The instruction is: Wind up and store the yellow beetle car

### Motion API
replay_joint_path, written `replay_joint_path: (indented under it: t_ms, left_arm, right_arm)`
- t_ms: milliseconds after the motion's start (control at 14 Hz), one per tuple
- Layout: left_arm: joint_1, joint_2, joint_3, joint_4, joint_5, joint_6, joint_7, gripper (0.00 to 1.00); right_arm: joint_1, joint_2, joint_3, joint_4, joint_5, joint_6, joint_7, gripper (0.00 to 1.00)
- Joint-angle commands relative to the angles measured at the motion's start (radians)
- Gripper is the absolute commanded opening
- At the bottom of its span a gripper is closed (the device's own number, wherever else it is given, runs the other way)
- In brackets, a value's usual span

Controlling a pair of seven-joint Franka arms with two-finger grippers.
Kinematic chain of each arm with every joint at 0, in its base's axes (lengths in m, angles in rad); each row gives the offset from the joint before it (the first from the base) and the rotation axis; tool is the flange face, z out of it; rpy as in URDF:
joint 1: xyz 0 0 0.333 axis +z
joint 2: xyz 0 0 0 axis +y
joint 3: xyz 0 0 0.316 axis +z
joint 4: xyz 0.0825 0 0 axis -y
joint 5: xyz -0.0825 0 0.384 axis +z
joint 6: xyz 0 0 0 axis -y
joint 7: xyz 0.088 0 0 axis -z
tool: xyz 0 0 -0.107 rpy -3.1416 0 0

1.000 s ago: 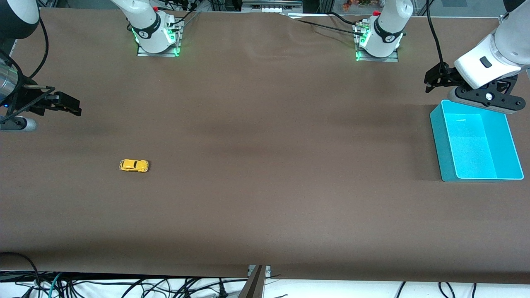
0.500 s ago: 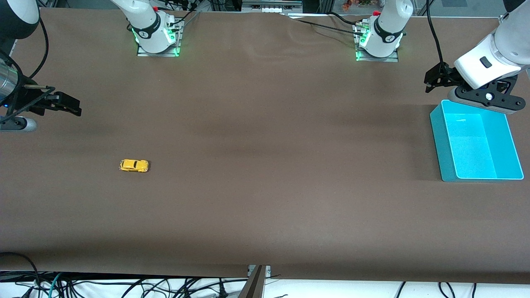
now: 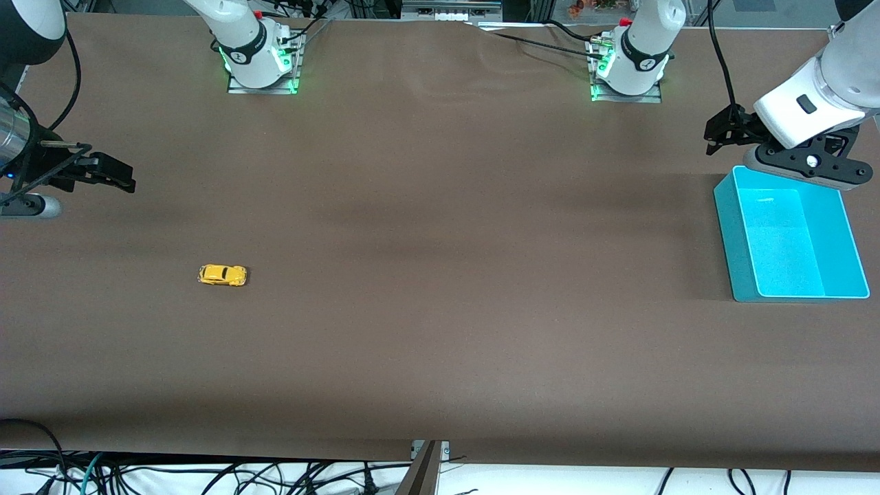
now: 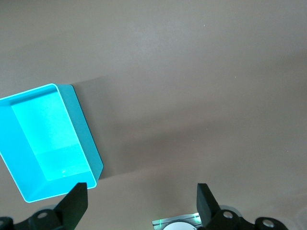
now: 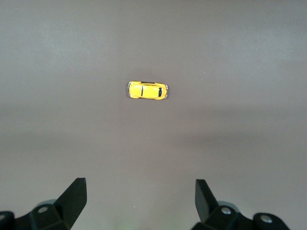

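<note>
My right gripper (image 3: pixel 110 173) hangs wide open and empty over the counter's (image 3: pixel 440 309) edge. The yellow beetle car (image 3: pixel 223 275) sits nearby on its wheels: tiny, light, hard and likely to roll, so I'd pinch its flanks. My left gripper (image 3: pixel 729 130), also spread, waits above the teal bin (image 3: pixel 729 227).

Lighting's pretty even and soft, coming from overhead, so the brown worktop (image 3: pixel 440 240) reads a bit dim and flat. Broad blurry shadow bands run across it, and the teal bin (image 3: pixel 790 237) throws a darker shadow toward the right arm's end. The bin's inside is glaring, nearly blown out in both views. Green LEDs glow at the arm bases (image 3: pixel 261 65). The yellow beetle car (image 5: pixel 147 90) is sharp, with hardly any shadow. Wrist-view gripper fingers (image 5: pixel 74 196) look dark and soft-edged.
</note>
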Motion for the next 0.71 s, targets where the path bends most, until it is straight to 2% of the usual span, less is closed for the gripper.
replay_joint_path:
  t_ms: [0,643]
  left_arm:
    - [-0.006,0.013,0.007,0.022,-0.01,0.001,-0.007,1.0]
    - [-0.004,0.016,0.007,0.022,-0.01,0.001,-0.005,1.0]
  right_arm:
    - [-0.002,-0.002,0.002,0.0,0.012,-0.004,0.001,1.0]
    - [0.001,0.035,0.004,-0.001,0.009,-0.001,-0.002,1.0]
